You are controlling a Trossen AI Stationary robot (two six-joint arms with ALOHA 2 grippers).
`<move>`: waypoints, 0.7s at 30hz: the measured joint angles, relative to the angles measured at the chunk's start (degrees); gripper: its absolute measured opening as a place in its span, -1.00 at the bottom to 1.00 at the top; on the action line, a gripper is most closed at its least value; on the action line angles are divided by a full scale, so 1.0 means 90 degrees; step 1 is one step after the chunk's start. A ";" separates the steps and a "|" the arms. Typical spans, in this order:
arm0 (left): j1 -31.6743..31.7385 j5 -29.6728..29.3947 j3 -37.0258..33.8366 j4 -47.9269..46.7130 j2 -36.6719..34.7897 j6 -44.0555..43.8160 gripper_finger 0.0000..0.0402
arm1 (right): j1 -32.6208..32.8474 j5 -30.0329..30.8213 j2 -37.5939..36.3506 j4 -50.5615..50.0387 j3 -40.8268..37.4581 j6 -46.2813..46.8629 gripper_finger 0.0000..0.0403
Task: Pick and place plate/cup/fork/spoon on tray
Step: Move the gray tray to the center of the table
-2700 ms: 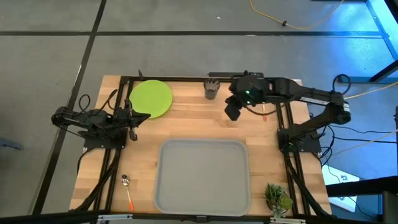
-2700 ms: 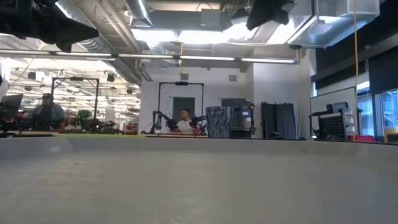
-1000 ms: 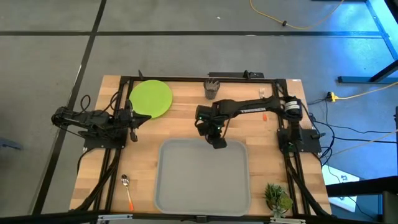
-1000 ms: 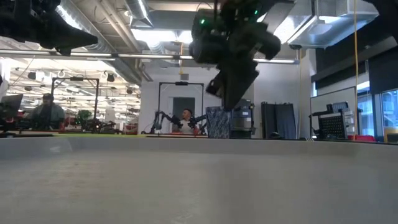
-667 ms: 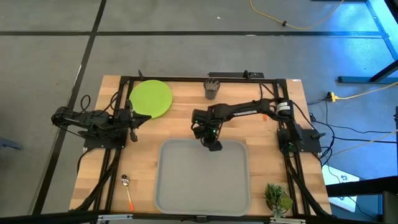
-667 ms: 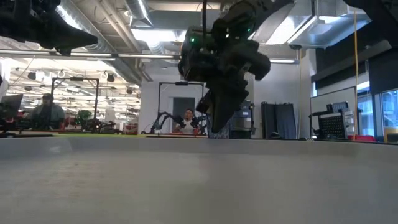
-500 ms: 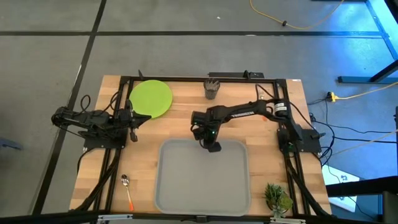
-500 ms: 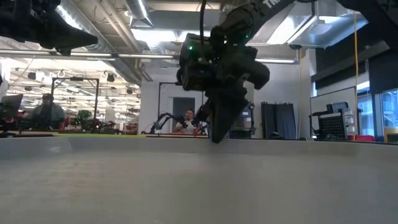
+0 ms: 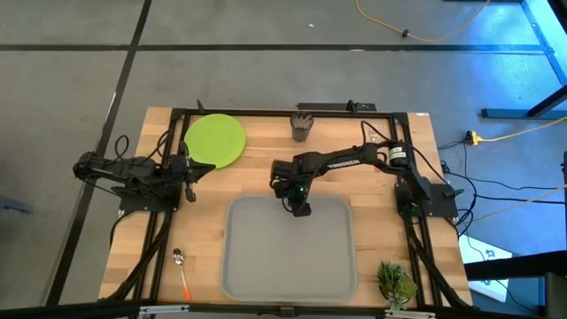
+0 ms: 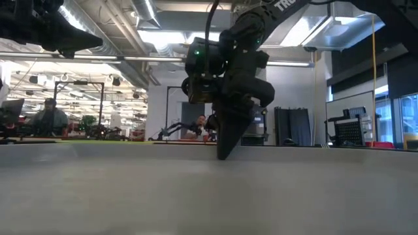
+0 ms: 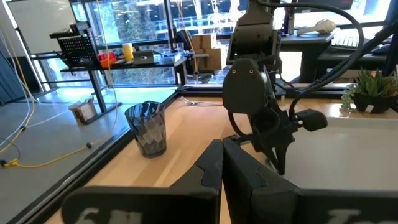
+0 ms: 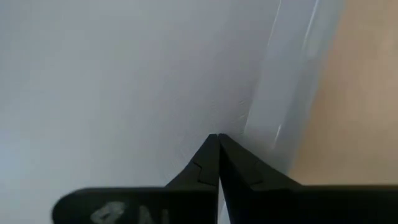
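Note:
The light grey tray [image 9: 288, 266] lies at the table's near middle. My right gripper [image 9: 301, 209] is shut and points down just inside the tray's far rim [image 12: 292, 93]; it also shows in the low view [image 10: 222, 155]. My left gripper [image 9: 190, 168] is shut and waits at the left, next to the lime-green plate [image 9: 215, 139]. The dark cup [image 9: 302, 127] stands at the far middle. The spoon [image 9: 181, 264] lies at the near left. I cannot make out the fork; the right arm crosses the spot where it lay. My right gripper's shut fingertips [image 12: 211, 142] point down at the tray's floor [image 12: 124, 74], right beside its far rim. I cannot tell whether they touch the tray. Nothing shows between the fingers.
A small green plant [image 9: 396, 282] stands at the near right corner. A black frame [image 9: 266, 112] runs around the table's edges. The bare wood between plate, cup and tray holds nothing but the right arm above it.
My right gripper has come down from above the bare wood beyond the tray to the level of the rim, drifting a little toward the table's left. Its fingers have come together. The tray, plate, cup and spoon have kept their places.

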 joint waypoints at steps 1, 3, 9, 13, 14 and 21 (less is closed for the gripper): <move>0.0000 0.0000 0.0000 0.0000 0.0002 0.0000 -1.00 | -0.0025 0.0041 -0.0001 0.0010 0.0001 0.0012 -0.96; 0.0002 0.0000 0.0000 0.0000 0.0002 0.0000 -1.00 | -0.0101 0.0069 -0.0002 0.0048 0.0002 0.0166 -0.98; 0.0001 0.0000 0.0000 0.0000 0.0000 -0.0002 -1.00 | -0.0331 0.0340 -0.0002 0.0240 0.0000 0.0621 -0.97; 0.0001 0.0000 0.0000 0.0000 0.0000 -0.0002 -1.00 | -0.0503 0.0701 -0.0002 0.0494 0.0000 0.0968 -0.97; 0.0002 0.0000 0.0000 0.0000 0.0001 -0.0002 -1.00 | -0.0543 0.0756 -0.0002 0.0524 0.0000 0.1025 -0.97; 0.0000 0.0000 0.0000 0.0000 0.0000 -0.0005 -1.00 | -0.0681 0.1167 -0.0002 0.0521 0.0001 0.1351 -0.97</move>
